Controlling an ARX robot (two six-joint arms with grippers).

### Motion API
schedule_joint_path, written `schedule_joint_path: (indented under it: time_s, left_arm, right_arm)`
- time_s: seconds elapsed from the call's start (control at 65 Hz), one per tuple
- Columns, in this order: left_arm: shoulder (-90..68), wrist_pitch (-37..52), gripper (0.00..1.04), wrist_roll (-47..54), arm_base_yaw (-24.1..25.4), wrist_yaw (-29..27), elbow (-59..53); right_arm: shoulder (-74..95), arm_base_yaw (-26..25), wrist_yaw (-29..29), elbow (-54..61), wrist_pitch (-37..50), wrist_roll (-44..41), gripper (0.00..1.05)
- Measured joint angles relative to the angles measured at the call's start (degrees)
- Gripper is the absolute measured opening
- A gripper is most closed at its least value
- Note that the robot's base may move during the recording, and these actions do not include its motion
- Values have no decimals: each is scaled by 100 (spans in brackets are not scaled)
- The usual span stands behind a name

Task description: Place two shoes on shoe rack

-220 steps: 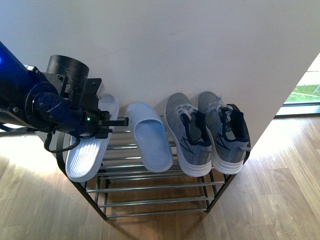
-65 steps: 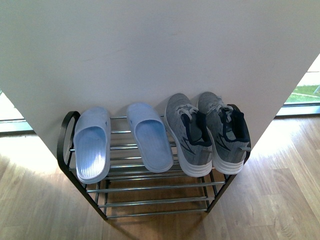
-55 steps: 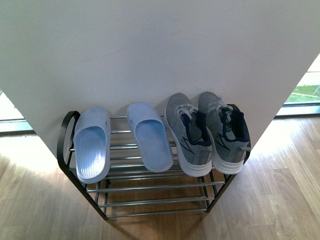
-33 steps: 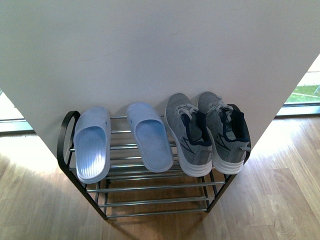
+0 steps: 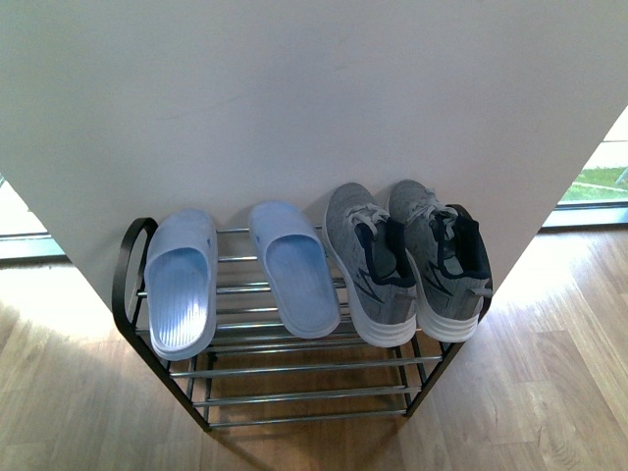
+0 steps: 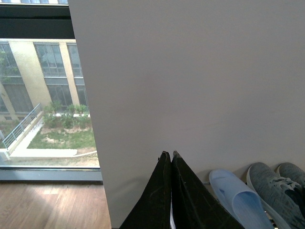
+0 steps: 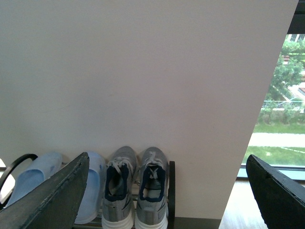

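Shoe rack (image 5: 132, 285): black frame, chrome bars, lower centre of front view. Top tier holds grey sneakers (image 5: 407, 260) side by side at right, pale blue slides (image 5: 235, 275) at left, toes to wall.

Shoe rack (image 5: 132, 257) top tier: full across, slides (image 5: 182, 285) left, sneakers (image 5: 407, 260) right, narrow gaps between. Wall (image 5: 294, 98) directly behind, blocks rear approach. Lower tiers (image 5: 304, 395) bare. Wood floor (image 5: 530, 392) open in front and both sides.

White wall (image 5: 314, 88), wood floor (image 5: 549, 373), window (image 6: 47, 95).
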State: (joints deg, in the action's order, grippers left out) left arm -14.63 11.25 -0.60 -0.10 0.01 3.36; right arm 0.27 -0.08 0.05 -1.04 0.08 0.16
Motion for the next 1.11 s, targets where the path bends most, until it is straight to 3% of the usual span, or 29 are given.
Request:
schedule_joint_path:
  time_s: [0.261, 0.354, 0.738, 1.107]
  left_arm:
    - [439, -144, 1, -2, 0, 0, -254]
    - [1292, -1075, 1, 0, 0, 2, -254]
    - [1366, -1128, 2, -4, 4, -2, -254]
    - [1368, -1126, 60, 0, 4, 0, -254]
  right_arm:
    - [0, 0, 2, -2, 0, 0, 95]
    - [0, 0, -2, -2, 0, 0, 95]
    - [0, 0, 0, -2, 0, 0, 95]
    - [2, 0, -2, -2, 0, 0, 95]
